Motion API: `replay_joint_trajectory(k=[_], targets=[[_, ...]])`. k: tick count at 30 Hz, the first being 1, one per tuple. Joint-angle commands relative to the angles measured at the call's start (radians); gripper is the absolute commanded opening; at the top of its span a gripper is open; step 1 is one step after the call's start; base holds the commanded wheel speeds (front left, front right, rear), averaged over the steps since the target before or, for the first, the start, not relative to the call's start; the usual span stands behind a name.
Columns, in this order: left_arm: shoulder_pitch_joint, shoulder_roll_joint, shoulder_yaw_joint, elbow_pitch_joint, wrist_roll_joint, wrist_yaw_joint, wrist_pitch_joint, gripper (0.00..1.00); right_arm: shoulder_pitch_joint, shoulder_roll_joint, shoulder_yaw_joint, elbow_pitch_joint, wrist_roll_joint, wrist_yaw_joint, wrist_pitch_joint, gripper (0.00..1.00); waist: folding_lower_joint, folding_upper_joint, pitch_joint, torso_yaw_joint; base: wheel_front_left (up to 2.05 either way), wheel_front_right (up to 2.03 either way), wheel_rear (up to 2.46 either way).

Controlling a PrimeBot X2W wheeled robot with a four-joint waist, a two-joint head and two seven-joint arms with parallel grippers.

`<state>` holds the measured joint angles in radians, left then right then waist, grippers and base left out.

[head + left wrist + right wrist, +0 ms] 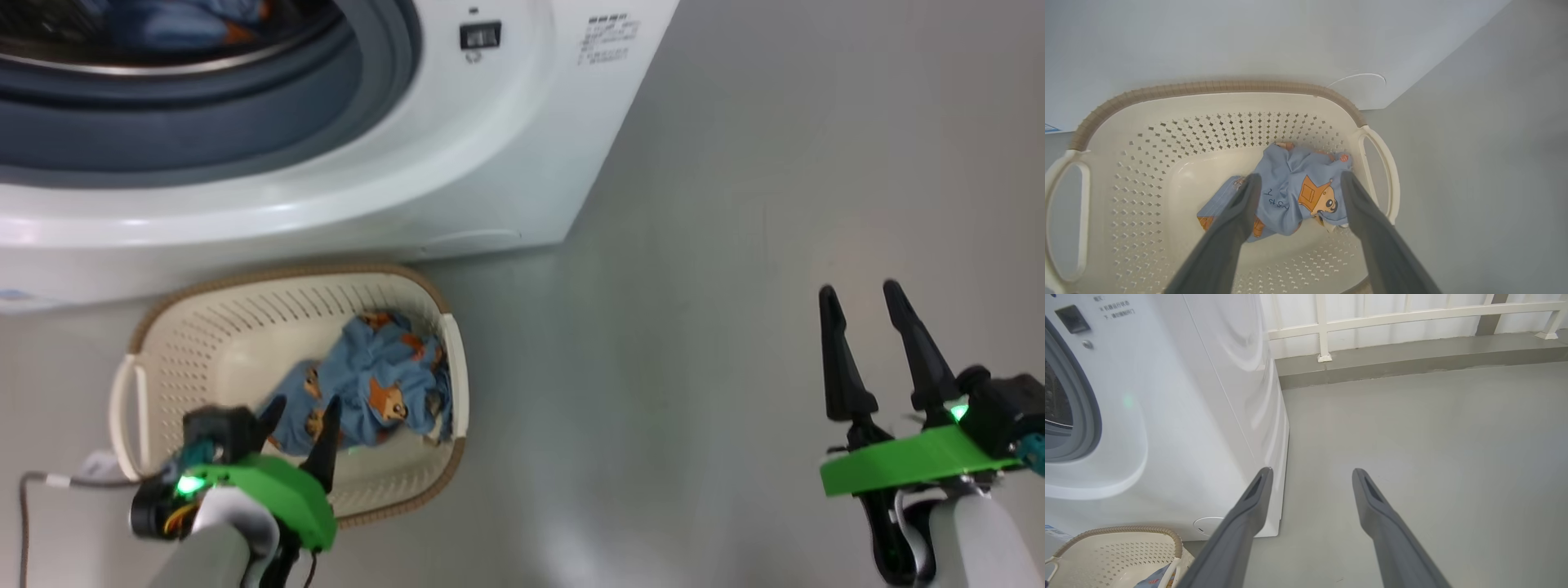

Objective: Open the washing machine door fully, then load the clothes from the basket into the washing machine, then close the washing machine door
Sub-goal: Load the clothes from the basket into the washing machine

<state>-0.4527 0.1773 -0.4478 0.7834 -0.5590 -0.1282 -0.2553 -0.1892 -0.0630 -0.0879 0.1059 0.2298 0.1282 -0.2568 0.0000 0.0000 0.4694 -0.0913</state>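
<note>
Clothes (pixel 371 392) lie in a crumpled light blue bundle, printed with orange-brown cartoon faces, toward the robot's right end of the basket (pixel 286 271). The rest of its cream perforated bottom is bare. The basket sits on the grey floor (pixel 735 245), its brown woven-look rim close against the foot of the washing machine (pixel 490 163), with one white handle at each end. Above it the machine's mouth stands uncovered: the grey gasket (pixel 245 122) curves round the opening, and at the top edge of the head view a patch of blue cloth with a touch of orange shows inside the drum (pixel 180 24). The left gripper (pixel 305 402) hangs over the near side of the basket with its two dark fingers spread wide and pointing at the bundle. Seen from the left wrist, the fingertips frame the cloth on either side with nothing caught between them, and I cannot tell whether they touch the fabric. The right gripper (pixel 859 287) is well apart from all this, out over bare floor on the robot's right past the machine's corner, its fingers likewise wide and empty. From the right wrist you can see the machine's white side panel, a small round cover (pixel 1208 524) low on its front, and a white railing (pixel 1412 314) along the far edge of the floor. A thin cable (pixel 33 490) trails across the floor beside the basket's left handle.
</note>
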Motion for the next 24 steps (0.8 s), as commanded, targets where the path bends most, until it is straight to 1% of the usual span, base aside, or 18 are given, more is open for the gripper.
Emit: replay_joint_trajectory(k=[1,9,10,18,24], targets=[[-0.053,0.037,-0.021,0.023,-0.032,-0.003,-0.006,1.00,-0.026,0.002,0.031,-0.030,-0.015,0.003,-0.005,1.00,0.0000,0.0000,0.107,-0.029,0.00,0.00,0.00],[-0.173,0.078,-0.222,0.113,-0.159,-0.003,-0.006,1.00,-0.074,0.009,0.062,-0.043,-0.026,0.003,-0.005,1.00,0.0000,0.0000,0.196,-0.056,0.00,0.00,0.00],[-0.173,0.078,-0.222,0.113,-0.159,-0.003,-0.006,1.00,-0.074,0.009,0.062,-0.043,-0.026,0.003,-0.005,1.00,0.0000,0.0000,0.196,-0.056,0.00,0.00,0.00],[-0.274,0.121,-0.391,0.125,-0.289,-0.003,-0.006,1.00,-0.103,0.011,0.081,-0.056,-0.034,0.003,-0.005,1.00,0.0000,0.0000,0.266,-0.070,0.00,0.00,0.00],[-0.335,0.148,-0.471,0.126,-0.365,-0.003,-0.006,1.00,-0.112,0.012,0.094,-0.065,-0.038,0.003,-0.005,1.00,0.0000,0.0000,0.303,-0.084,0.00,0.00,0.00]])
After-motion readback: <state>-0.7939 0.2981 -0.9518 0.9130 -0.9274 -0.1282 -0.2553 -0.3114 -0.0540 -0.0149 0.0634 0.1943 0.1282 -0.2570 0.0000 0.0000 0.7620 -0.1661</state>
